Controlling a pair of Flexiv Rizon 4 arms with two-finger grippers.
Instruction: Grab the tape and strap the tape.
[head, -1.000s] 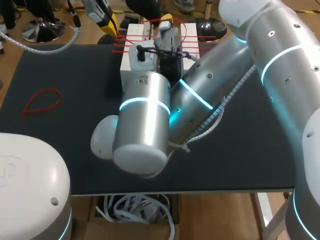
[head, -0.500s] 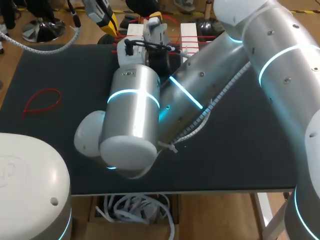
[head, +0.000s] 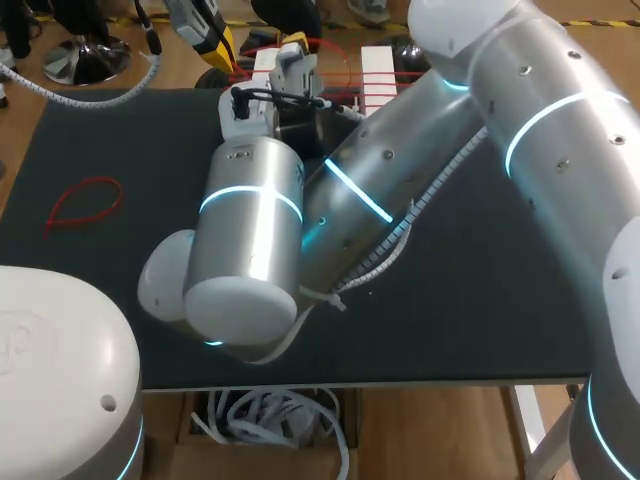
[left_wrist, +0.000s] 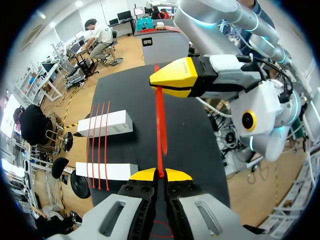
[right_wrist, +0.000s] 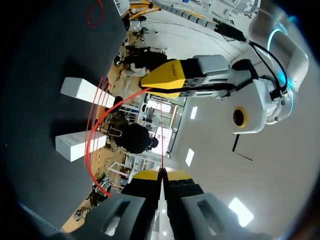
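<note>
- spare red loop (head: 85, 200) lies flat at far left of table (head: 500, 300), well apart from the rest
- left gripper (left_wrist: 160, 174): fingers pinched tight on one end of red tape (left_wrist: 160, 120)
- red tape runs in a wide curve through the air between both grippers, beside two white blocks (left_wrist: 112, 122) bridged by red strips (left_wrist: 98, 145)
- right gripper (right_wrist: 161, 174): fingers closed on the other end

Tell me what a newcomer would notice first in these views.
First, the red strap curving between two shut pincers: the left pincer holds one end, the right pincer the other. Next, the bulky right arm across the middle of the table, and beside the strap two white blocks bridged by other straps. A red loop lies alone at the table's left.
</note>
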